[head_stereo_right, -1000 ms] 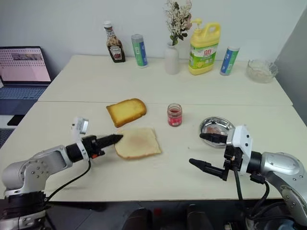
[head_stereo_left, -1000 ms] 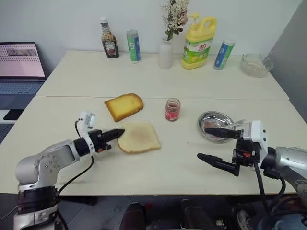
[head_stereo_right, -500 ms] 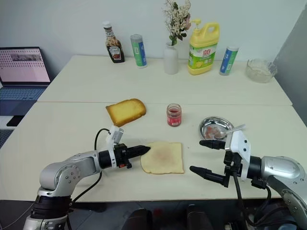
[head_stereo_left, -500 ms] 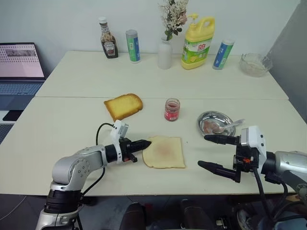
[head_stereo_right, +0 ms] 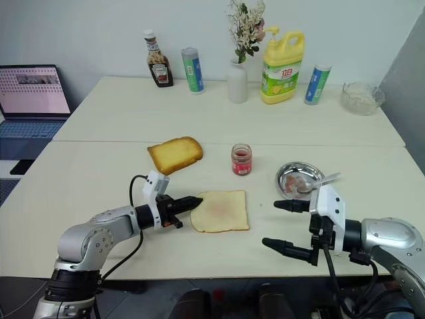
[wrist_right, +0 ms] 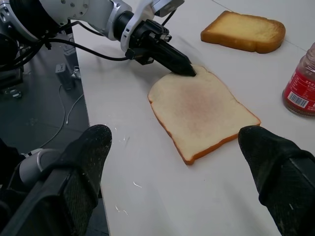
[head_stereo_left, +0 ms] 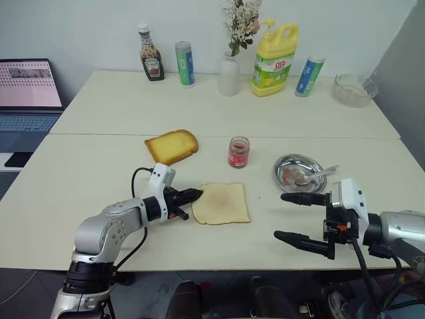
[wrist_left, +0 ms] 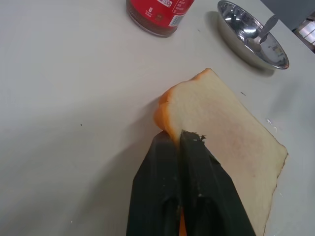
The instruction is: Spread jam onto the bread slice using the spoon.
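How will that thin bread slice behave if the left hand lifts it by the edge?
Likely floppy: the bread slice is thin, and its pinched corner already curls up at the left hand. Probably light and easy to tear. It lies flat, so pushing should slide it.

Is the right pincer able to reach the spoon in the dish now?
Probably yes. The right pincer is open, and the spoon lies in the dish just beyond it, handle over the rim, with nothing between.
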You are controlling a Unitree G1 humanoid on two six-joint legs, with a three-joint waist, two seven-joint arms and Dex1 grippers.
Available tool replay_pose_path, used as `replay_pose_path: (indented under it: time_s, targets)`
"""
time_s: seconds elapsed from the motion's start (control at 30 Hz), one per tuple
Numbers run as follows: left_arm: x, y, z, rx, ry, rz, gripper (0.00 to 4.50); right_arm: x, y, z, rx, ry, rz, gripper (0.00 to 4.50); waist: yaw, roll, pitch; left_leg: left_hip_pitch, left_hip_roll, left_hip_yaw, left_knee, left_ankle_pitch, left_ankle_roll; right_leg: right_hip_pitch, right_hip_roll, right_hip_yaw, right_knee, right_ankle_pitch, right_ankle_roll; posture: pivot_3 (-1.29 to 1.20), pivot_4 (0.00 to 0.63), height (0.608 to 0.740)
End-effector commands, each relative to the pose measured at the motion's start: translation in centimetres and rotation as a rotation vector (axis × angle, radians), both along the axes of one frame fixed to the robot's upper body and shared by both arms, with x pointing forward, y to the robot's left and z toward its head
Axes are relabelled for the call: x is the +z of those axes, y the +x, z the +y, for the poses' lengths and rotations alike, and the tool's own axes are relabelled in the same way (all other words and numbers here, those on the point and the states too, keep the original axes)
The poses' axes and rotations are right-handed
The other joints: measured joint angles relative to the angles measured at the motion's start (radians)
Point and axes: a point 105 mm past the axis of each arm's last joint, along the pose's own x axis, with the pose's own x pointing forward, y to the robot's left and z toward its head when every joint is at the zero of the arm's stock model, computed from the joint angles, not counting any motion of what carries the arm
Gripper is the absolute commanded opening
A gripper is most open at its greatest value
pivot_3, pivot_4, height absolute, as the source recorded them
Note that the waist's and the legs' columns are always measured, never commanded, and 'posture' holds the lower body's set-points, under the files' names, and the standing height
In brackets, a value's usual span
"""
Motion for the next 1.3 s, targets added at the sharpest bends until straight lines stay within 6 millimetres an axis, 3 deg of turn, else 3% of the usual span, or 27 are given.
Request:
replay_pose_path:
  time_s: [0.03,0.2,0.37,0.57,0.63,0.77,0.9,1.03,1.1,1.3]
  targets:
    - [1.2,0.4,0.0,0.018,0.023,-0.074,1.03,-0.1,-0.6,-0.1,0.033,-0.038,-0.009,4.50,0.000,0.000,0.000,0.000,0.000,0.000,0.000,0.000,0.000,0.000,0.000,0.000,0.000,0.000,0.000,0.00,0.150,0.740]
    - [1.8,0.2,0.4,0.018,0.065,-0.135,2.70,-0.9,-0.9,-0.6,0.037,-0.083,-0.003,4.50,0.000,0.000,0.000,0.000,0.000,0.000,0.000,0.000,0.000,0.000,0.000,0.000,0.000,0.000,0.000,0.00,0.150,0.740]
    - [3.5,0.3,2.0,0.051,0.198,-0.335,4.31,-1.1,-1.0,-0.9,0.030,-0.093,-0.002,4.50,-0.001,0.000,0.000,0.000,0.000,0.000,0.000,0.000,0.000,0.000,0.000,0.000,0.000,0.000,0.000,0.00,0.150,0.740]
    - [6.1,-0.2,3.8,0.031,0.351,-0.566,4.31,-1.3,-0.9,-2.0,-0.027,-0.096,-0.011,4.50,0.001,0.000,0.000,0.000,0.000,0.001,0.000,0.000,0.000,0.000,-0.001,0.000,0.000,0.000,0.000,0.00,0.150,0.740]
    - [7.7,-1.0,2.5,-0.091,0.362,-0.640,4.31,-0.5,0.3,-3.1,-0.132,-0.059,-0.063,4.50,0.001,-0.001,0.000,0.000,0.000,0.001,0.000,0.000,0.000,0.000,-0.001,0.000,0.000,0.000,0.000,0.00,0.150,0.740]
    - [8.4,-3.2,-2.3,-0.445,0.446,-0.735,4.41,0.7,3.3,-7.4,-0.483,0.066,-0.183,4.50,0.011,-0.002,0.001,-0.001,-0.001,0.000,0.000,0.000,0.000,0.000,-0.001,0.000,-0.001,0.000,0.000,0.00,0.150,0.740]
    - [9.5,-3.4,-4.9,-0.546,0.426,-0.778,4.41,1.3,4.1,-9.6,-0.701,0.203,-0.205,4.50,0.011,-0.001,0.000,-0.001,-0.001,0.002,0.000,0.000,0.000,0.000,-0.002,0.001,-0.001,0.000,0.000,0.00,0.150,0.740]
    - [9.5,-3.8,-6.4,-0.654,0.412,-0.759,4.41,1.1,5.7,-12.6,-0.966,0.357,-0.185,4.50,-0.003,0.000,0.000,-0.001,0.001,0.001,-0.001,0.000,0.000,-0.001,0.001,0.001,0.000,0.000,0.000,0.00,0.150,0.740]
    - [10.0,-4.1,-7.0,-0.682,0.378,-0.749,4.41,0.0,6.7,-14.1,-1.085,0.458,-0.098,4.50,-0.006,0.000,0.000,0.000,0.001,0.001,-0.001,0.000,0.000,-0.001,0.002,0.002,0.000,0.000,0.000,0.00,0.150,0.740]
    - [10.4,-3.8,-7.9,-0.696,0.372,-0.775,4.41,-2.2,8.7,-15.9,-1.176,0.606,0.089,4.50,-0.003,0.002,0.001,-0.001,0.001,0.001,-0.001,0.000,0.000,-0.001,0.001,0.001,0.000,0.001,-0.002,0.00,0.150,0.740]
